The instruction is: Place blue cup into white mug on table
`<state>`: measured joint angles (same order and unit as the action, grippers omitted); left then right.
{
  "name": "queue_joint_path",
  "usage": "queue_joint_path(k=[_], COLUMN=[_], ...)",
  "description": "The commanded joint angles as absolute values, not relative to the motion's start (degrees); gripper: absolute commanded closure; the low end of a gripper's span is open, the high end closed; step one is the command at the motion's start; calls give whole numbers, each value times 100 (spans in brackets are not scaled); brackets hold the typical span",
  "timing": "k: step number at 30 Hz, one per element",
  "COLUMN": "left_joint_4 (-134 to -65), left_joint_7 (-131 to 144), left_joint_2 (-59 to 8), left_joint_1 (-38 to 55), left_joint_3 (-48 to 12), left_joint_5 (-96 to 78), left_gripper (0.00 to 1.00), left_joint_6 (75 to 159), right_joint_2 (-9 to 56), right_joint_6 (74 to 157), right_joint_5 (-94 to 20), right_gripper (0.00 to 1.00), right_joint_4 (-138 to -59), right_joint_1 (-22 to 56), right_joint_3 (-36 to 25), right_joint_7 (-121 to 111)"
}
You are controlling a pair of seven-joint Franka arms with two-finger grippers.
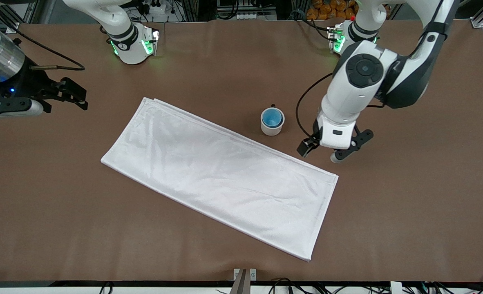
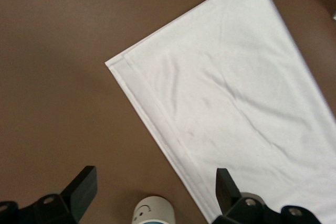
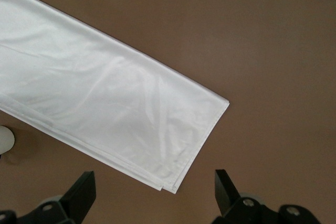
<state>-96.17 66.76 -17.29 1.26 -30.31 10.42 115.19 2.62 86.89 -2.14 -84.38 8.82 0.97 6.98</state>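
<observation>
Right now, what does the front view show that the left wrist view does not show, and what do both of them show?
Only the front view shows the blue cup sitting inside the white mug, the mug's black handle, and the right gripper, open, waiting over bare table at the right arm's end. Only the left wrist view shows small dark marks on the mug's side. Both show the mug, the white cloth and the open left gripper beside the mug, holding nothing.
</observation>
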Motion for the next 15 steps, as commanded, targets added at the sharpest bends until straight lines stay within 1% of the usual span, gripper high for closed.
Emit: queue_joint_path(k=[1,7,12,15], left_joint_4=[-9633,-9931,-10362,-10476], left_joint_7=[5969,4898,3747,2833], left_joint_2=[-1503,-1178,-757,-572], left_joint_1=[70,-70,-62,-53], left_joint_3=[-3085,-3033,-2462,-2058], left_joint_5=[1213,1195,1108,854], left_gripper=[0,0,0,0], left_joint_6=[10829,10608,10617,10617], right_joint_2=[185,211,202,193], right_joint_6=[8763,8868,8991,9000], right_joint_5=[-176,-88,62,62], right_gripper=[0,0,0,0], right_joint_4=[-8543,-8552,-8692,-8736], right_joint_1=[896,879,888,861], right_joint_3=[88,88,88,88], right_joint_7=[633,633,633,624])
